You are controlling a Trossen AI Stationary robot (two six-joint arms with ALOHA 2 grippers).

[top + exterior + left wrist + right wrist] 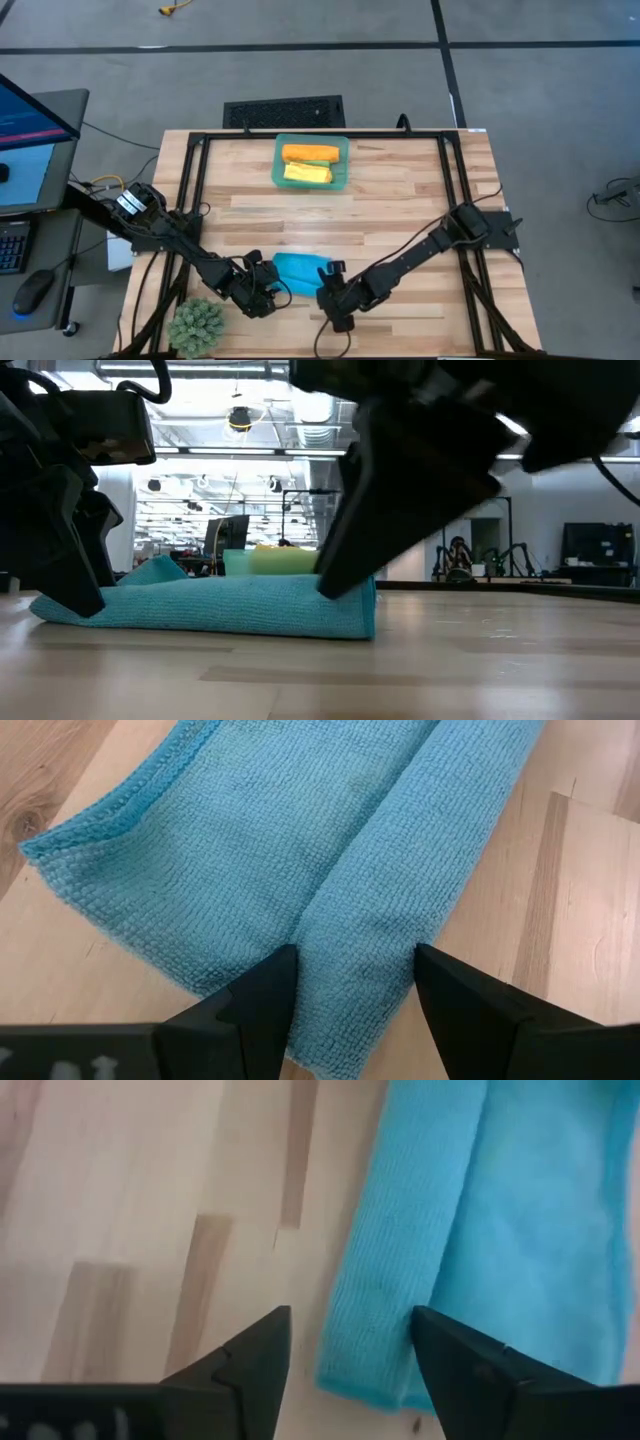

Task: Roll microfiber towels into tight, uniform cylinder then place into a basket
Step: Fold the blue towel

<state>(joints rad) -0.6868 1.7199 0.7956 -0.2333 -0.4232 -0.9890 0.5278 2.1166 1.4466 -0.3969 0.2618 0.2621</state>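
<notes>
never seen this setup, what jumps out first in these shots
The bright blue towel, partly rolled, lies at the table's near edge with the left gripper and the right gripper open at its two ends. Farther back, the basket already holds an orange roll and a yellow roll.

We see one towel [296, 271] lying on the table [400, 200] near its front edge, between the left gripper [262, 297] and the right gripper [333, 300]. Well behind it sits the basket [343, 172] with two rolled towels [309, 164] inside, side by side. The plant ball [196, 324] rests at the front left corner.
</notes>
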